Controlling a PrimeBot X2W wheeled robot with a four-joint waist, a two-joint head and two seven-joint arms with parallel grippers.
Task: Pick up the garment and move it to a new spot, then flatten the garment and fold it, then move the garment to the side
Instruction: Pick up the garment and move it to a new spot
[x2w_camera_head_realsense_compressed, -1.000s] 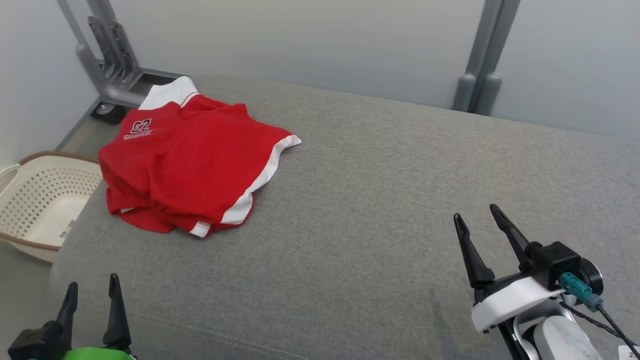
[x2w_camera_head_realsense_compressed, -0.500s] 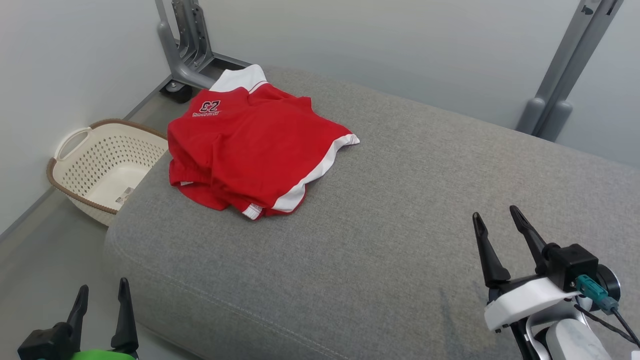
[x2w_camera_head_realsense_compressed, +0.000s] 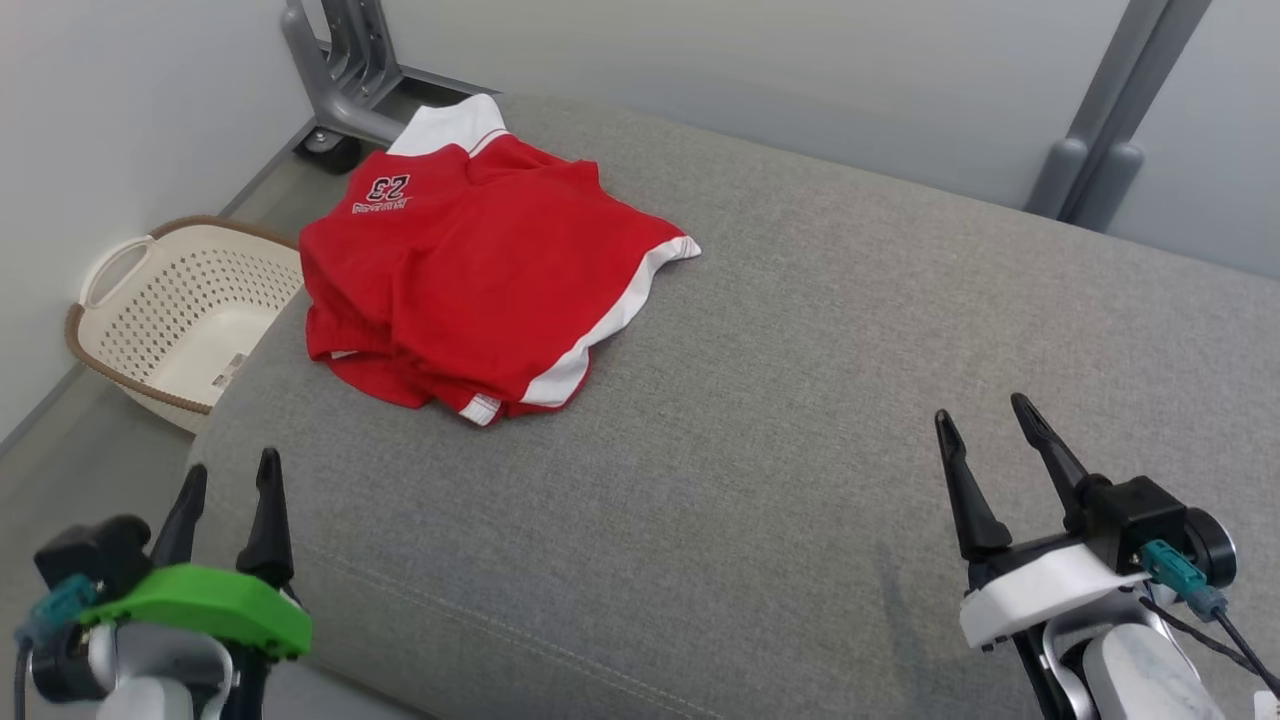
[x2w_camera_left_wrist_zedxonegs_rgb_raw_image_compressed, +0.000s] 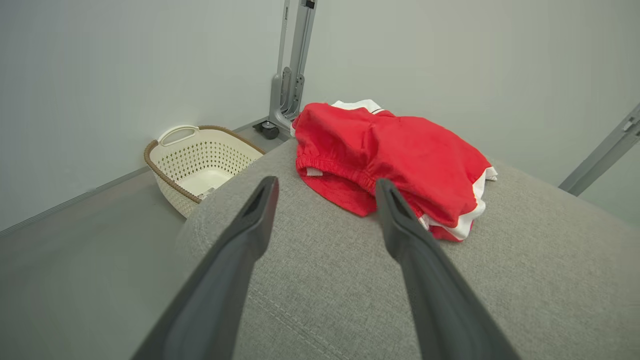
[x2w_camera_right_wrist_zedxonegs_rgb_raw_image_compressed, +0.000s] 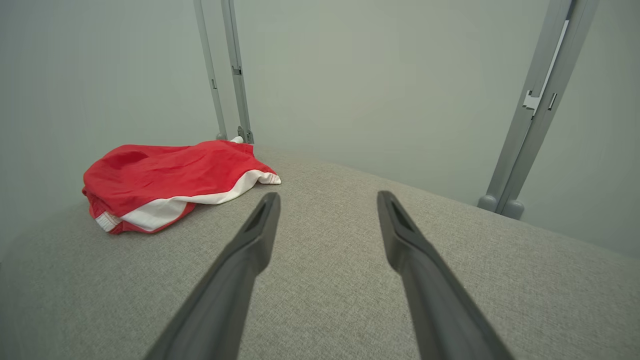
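Head view. Left gripper (x2w_camera_head_realsense_compressed: 232, 463): two dark fingers, spread wide, holding nothing, poised over the near left corner of the grey cushion (x2w_camera_head_realsense_compressed: 760, 400); the tips do not touch the fabric. Right gripper (x2w_camera_head_realsense_compressed: 980, 407): two fingers, likewise spread wide and empty, raised over the near right part of the cushion. Garment (x2w_camera_head_realsense_compressed: 470, 270): one, red with white trim and a white collar, lying crumpled at the far left corner of the cushion, well apart from both grippers. Basket (x2w_camera_head_realsense_compressed: 170, 300): one, cream and perforated, on the floor just beside the cushion's left edge. Metal uprights: one frame foot (x2w_camera_head_realsense_compressed: 335, 70) behind the garment, one post (x2w_camera_head_realsense_compressed: 1100, 150) at the far right.

Left wrist view. The two fingers (x2w_camera_left_wrist_zedxonegs_rgb_raw_image_compressed: 240, 250) stand wide apart with nothing between them but cushion. The garment lies ahead, its near hem just beyond the right fingertip and apart from it. The one basket sits to the left, on the floor.

Right wrist view. The two fingers (x2w_camera_right_wrist_zedxonegs_rgb_raw_image_compressed: 415, 260) stand equally wide, gripping nothing, over bare cushion. The garment lies ahead and to the left, well clear of the tips.
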